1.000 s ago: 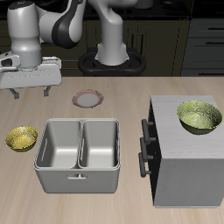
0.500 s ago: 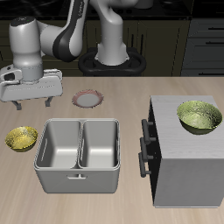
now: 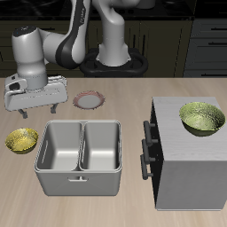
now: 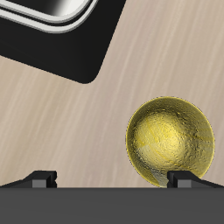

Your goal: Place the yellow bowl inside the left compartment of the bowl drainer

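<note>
- The bowl drainer stood near the tabletop's front edge, its two grey metal wells side by side and both holding nothing.
- The left compartment was the well nearer the cabinet; its floor showed bare.
- The yellow bowl sat upright on the tabletop just beside the drainer's other well, apart from its rim, with nothing inside; in the wrist view the yellow bowl showed a mottled golden interior.
- A larger yellow-green bowl rested on top of the grey cabinet, also with nothing in it.
- A small pinkish-rimmed plate lay flat farther back, behind the drainer.
- The claw hung above the tabletop behind the yellow bowl, clear of it, its fingers spread wide and gripping nothing.
- In the wrist view only the two fingertips poked above the dark claw body; the rest of each finger was hidden.
- The same view cut off the drainer at the picture's edge, showing just a rim corner and its dark outer wall.
</note>
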Robot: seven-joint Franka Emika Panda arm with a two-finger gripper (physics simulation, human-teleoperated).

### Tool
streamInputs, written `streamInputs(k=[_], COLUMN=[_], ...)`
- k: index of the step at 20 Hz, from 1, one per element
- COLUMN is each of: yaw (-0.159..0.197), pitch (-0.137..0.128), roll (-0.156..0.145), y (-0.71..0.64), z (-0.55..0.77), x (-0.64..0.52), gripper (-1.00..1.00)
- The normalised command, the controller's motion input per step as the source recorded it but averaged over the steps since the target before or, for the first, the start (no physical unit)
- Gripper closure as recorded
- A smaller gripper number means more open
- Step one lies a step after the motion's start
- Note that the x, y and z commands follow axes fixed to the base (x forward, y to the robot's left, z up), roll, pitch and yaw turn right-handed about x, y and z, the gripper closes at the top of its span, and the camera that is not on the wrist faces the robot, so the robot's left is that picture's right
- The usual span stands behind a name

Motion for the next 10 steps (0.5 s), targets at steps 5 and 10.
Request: streamInputs(k=[5,10], yaw=[0.045,0.027], pitch=[0.012,0.007], roll=[-0.021,-0.045], y=[-0.15,-0.25], z=[-0.12,-0.07], x=[-0.07,-0.06], gripper=[-1.00,-1.00])
